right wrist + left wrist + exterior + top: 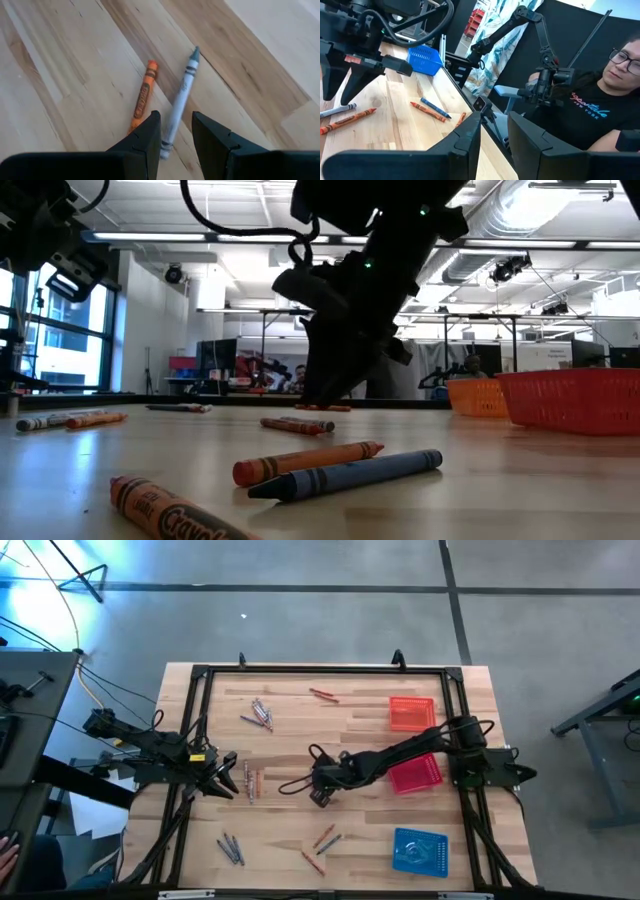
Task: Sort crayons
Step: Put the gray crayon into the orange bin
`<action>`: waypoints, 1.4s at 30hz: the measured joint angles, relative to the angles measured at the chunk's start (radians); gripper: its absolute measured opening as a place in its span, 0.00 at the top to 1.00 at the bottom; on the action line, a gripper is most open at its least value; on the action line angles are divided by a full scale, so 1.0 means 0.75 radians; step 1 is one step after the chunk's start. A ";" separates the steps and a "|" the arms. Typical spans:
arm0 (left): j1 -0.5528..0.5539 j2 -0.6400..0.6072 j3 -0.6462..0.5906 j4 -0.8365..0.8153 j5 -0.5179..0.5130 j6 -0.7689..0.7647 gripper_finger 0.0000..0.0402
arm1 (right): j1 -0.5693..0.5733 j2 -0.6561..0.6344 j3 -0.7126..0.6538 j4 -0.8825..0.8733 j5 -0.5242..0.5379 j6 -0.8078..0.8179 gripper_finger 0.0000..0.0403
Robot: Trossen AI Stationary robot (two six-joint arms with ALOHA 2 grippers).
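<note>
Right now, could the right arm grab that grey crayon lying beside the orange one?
Probably yes. The right gripper hangs just above the grey crayon, its fingers open and straddling the crayon's near end. The orange crayon lies close alongside but apart, and nothing covers either.

Grey floor point(300, 565), large windows point(40, 340), ceiling ducts point(520, 210), possibly desks beyond.
</note>
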 joint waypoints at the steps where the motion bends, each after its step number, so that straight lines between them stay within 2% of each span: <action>1: 0.000 0.000 0.000 0.000 0.001 0.000 0.79 | 0.000 0.003 0.000 -0.007 0.000 0.000 0.74; 18: 0.000 0.000 0.000 0.000 0.000 0.000 0.79 | 0.004 0.090 0.005 0.037 0.034 -0.024 0.74; 21: 0.000 0.000 0.000 0.001 0.000 0.000 0.79 | 0.004 0.091 0.005 0.032 0.035 -0.035 0.78; 27: 0.000 0.000 0.000 0.001 0.000 0.000 0.79 | 0.003 0.093 0.003 0.017 0.028 -0.090 0.97; 32: 0.000 0.000 0.000 0.001 0.000 0.000 0.79 | -0.004 0.085 0.002 0.015 -0.024 -0.114 0.95; 36: 0.000 0.000 0.000 0.001 0.000 0.000 0.79 | -0.012 0.053 -0.001 -0.017 -0.050 -0.146 0.99; 42: 0.000 0.000 0.000 0.000 0.000 0.000 0.79 | -0.037 -0.052 -0.006 -0.096 -0.056 -0.182 0.99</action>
